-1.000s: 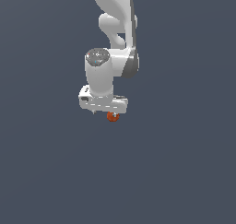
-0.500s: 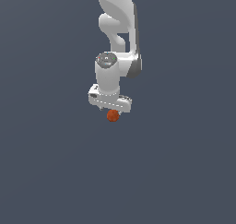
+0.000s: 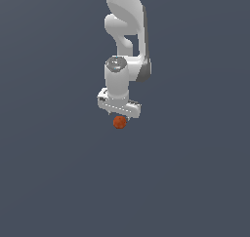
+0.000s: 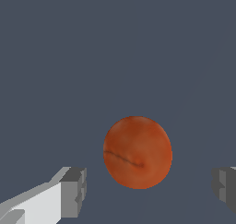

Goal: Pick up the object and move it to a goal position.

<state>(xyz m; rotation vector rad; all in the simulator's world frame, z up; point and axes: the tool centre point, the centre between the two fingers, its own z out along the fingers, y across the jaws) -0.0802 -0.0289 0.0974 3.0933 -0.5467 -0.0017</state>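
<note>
The hand stands apart, its two grey fingertips wide of the ball on either side with clear gaps and no contact. In the exterior view the hand hangs straight over the ball, which lies on the flat grey desk just under it.

The risk, as I judge it, lies in the closing. The ball is round and free to roll, so if one pad meets it first it may be nudged sideways and squirt out. Closing too high, above its widest part, could press it down and out of the grip. It sits nearer one fingertip than the other, which adds to that risk.

The ball is orange-red, slightly egg-shaped and smooth, with a faint dark seam across it.
</note>
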